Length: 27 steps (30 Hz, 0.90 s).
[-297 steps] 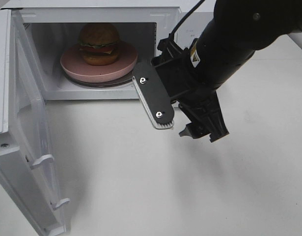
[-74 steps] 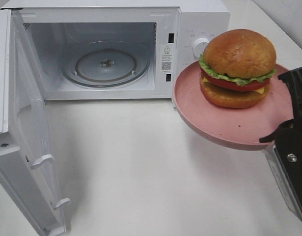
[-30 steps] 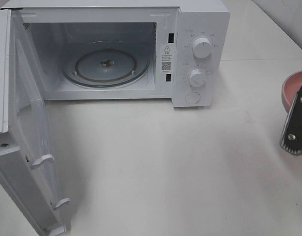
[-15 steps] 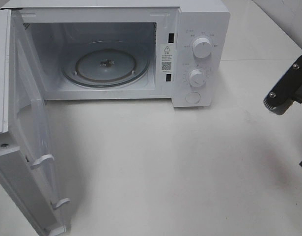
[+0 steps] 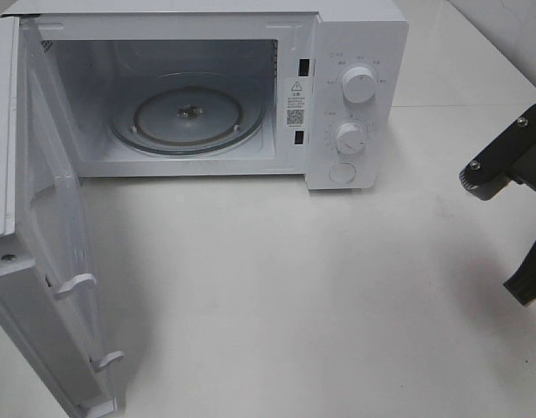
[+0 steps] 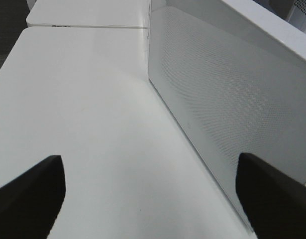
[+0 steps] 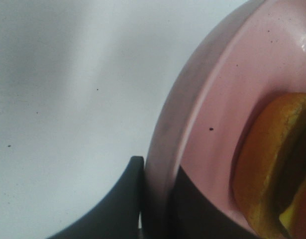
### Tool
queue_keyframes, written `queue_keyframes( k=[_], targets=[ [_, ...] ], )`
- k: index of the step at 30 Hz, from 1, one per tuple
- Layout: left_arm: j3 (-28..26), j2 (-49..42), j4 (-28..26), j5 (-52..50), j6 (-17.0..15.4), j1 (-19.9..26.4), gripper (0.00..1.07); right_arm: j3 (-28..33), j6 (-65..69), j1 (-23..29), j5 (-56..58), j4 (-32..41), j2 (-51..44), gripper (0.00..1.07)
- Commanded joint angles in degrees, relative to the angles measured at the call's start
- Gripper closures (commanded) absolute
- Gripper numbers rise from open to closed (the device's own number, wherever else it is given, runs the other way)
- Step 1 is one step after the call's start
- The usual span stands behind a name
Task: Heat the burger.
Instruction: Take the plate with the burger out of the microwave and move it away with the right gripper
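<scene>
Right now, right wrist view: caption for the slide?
Right end effector pinching the pink plate rim, burger on board, above the white table.

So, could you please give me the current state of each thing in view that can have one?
Microwave door: swung wide open.
Microwave cavity: nothing on the glass turntable.
Burger: on the pink plate, out of the microwave.
Pink plate: rim pinched in the right gripper.
Right gripper: shut on the plate.
Left gripper: open, holding nothing, beside the microwave's open door.
</scene>
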Motion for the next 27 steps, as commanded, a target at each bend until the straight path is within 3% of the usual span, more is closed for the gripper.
queue_keyframes(
  k=[1,13,27],
  targets=[
    [0.23,-1.15,-0.57,-0.69,-0.11,-0.06,0.19,-0.23,2.29,-0.23,1.72,-5.27,0.06,1.07],
    [0.23,-1.15,-0.57,-0.69,-0.11,-0.06,0.19,5.04,7.33,-0.23,-1.6,-6.47,0.11,1.07],
    [0.23,-1.15,-0.57,-0.69,-0.11,-0.06,0.19,5.96,13.29,-7.1,-10.89,-9.34,8.42,1.07]
  ],
)
